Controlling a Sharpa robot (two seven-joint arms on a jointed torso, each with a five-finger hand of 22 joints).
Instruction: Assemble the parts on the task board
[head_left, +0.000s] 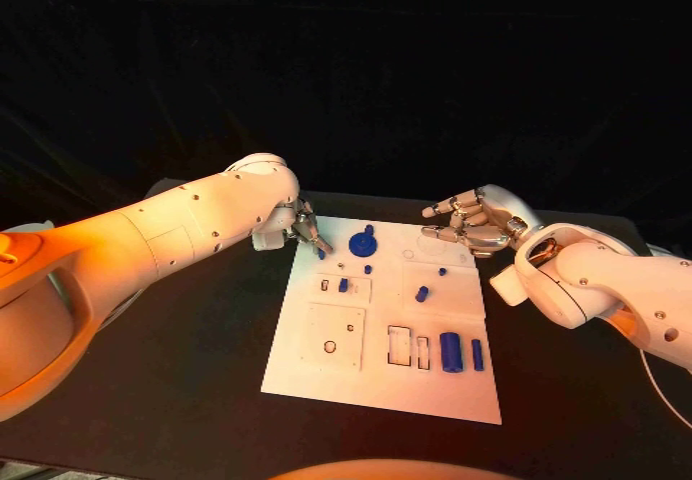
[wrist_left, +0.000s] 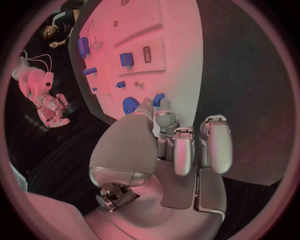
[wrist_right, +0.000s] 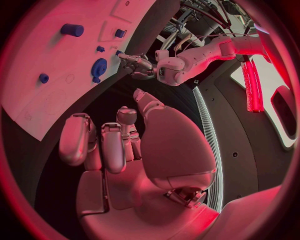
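Our left robot hand (head_left: 293, 230) sits at the far left corner of the white board (head_left: 389, 385), its thumb and one finger drawn together round a small blue piece (wrist_left: 159, 99). The tips are right at the piece, but we cannot tell whether they actually grip it or only touch it. Our right robot hand (head_left: 473, 228) hovers at the far right edge of the board, fingers loosely bent and apart from the thumb, with nothing in it.

We judge the blue pieces to be light, stiff plastic with smooth faces, so they should slide or tip at a nudge and could slip out of metal fingertips. A pinch across two opposite sides, low and square, looks best to us, since a hard squeeze would not harm them but an off-centre one could flick them away. The round toothed piece (head_left: 364, 241) near the left robot hand offers its rim or its raised middle. The cylinder (head_left: 451, 352) at the near right of the board will roll, so we would take it across its width. The slim bar (head_left: 477, 354) just beside it leaves little room for fingers between the two.

The board lies flat in the middle of the black worktop (head_left: 188, 370). We can read no brand, label or writing on the board or the pieces.
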